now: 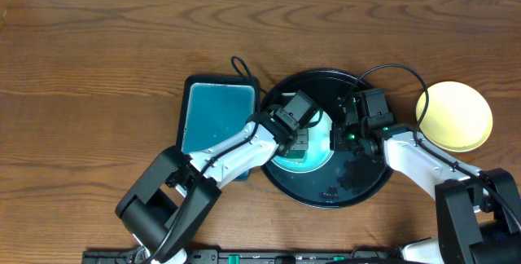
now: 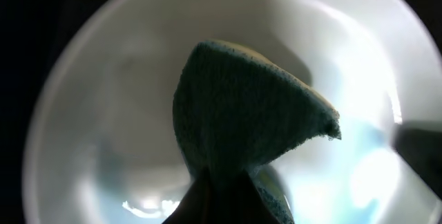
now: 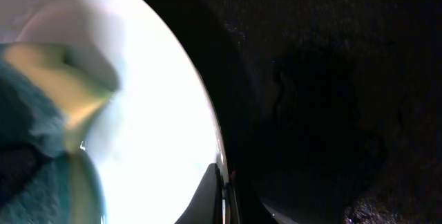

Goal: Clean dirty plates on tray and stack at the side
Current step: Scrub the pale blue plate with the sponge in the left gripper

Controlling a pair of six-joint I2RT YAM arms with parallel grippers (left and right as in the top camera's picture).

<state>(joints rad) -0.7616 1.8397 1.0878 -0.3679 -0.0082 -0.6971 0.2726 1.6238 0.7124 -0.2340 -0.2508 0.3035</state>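
**A:** Where is the plate that's being worked on?

**B:** The pale plate [image 1: 319, 156] lies inside the black tray [image 1: 358, 184], left of the tray's middle. Both hands are over it.

**A:** What is the left hand doing?

**B:** The left hand [image 1: 299, 138] is clenched on a green sponge [image 2: 242, 113]. The sponge's folded corner is pointed down into the plate's bowl, which I take to be for wiping.

**A:** And the right?

**B:** The right hand [image 1: 348, 134] is closed at the plate's edge, on the side nearer the tray's centre. Its wrist view shows the white rim running right into its fingers, so I judge it is pinching the rim. That grip would stop the plate from sliding on the glossy tray under the sponge.

**A:** Is anything done yet?

**B:** A yellow plate [image 1: 454, 116] sits on the table [image 1: 98, 68] just right of the tray, apart from it. That looks like the start of the stack.

**A:** And the other side?

**B:** A teal tray [image 1: 216, 117] rests against the black tray's left edge. I see only these two plates and cannot tell where a third is.
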